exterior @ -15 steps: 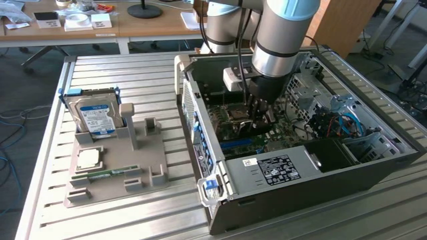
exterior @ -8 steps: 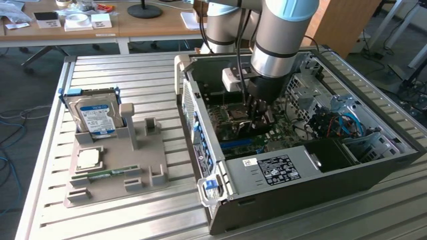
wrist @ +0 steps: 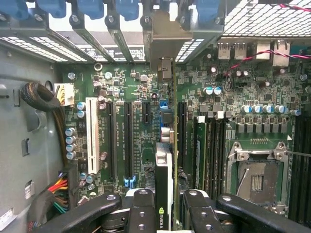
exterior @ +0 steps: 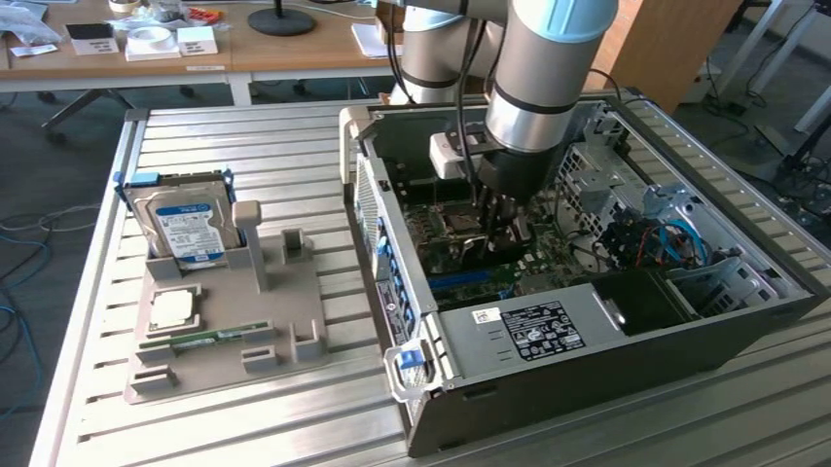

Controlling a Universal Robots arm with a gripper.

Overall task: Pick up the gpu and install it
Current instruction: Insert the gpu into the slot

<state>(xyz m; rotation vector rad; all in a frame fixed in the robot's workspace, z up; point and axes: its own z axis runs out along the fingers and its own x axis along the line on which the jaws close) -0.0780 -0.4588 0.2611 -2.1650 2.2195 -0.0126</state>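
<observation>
My gripper (exterior: 500, 226) reaches down inside the open computer case (exterior: 585, 336), over the motherboard. In the wrist view the gpu (wrist: 164, 160) stands on edge between the black fingers (wrist: 141, 209), a dark thin card with a white strip and a green logo near the grip. The gripper (wrist: 167, 206) is shut on it. Its metal bracket (wrist: 167, 34) sits up against the case's rear slot openings. The card's lower edge lies along a black motherboard slot; whether it is seated I cannot tell. In the exterior view the card is mostly hidden behind the gripper.
On the exterior view's left, a grey holder tray (exterior: 292, 321) carries a hard drive (exterior: 189, 229), a processor (exterior: 173, 309) and a green memory stick (exterior: 208, 339). Inside the case are a white slot (wrist: 92, 136), the processor socket (wrist: 255, 177), memory slots and cable bundles (wrist: 58, 187).
</observation>
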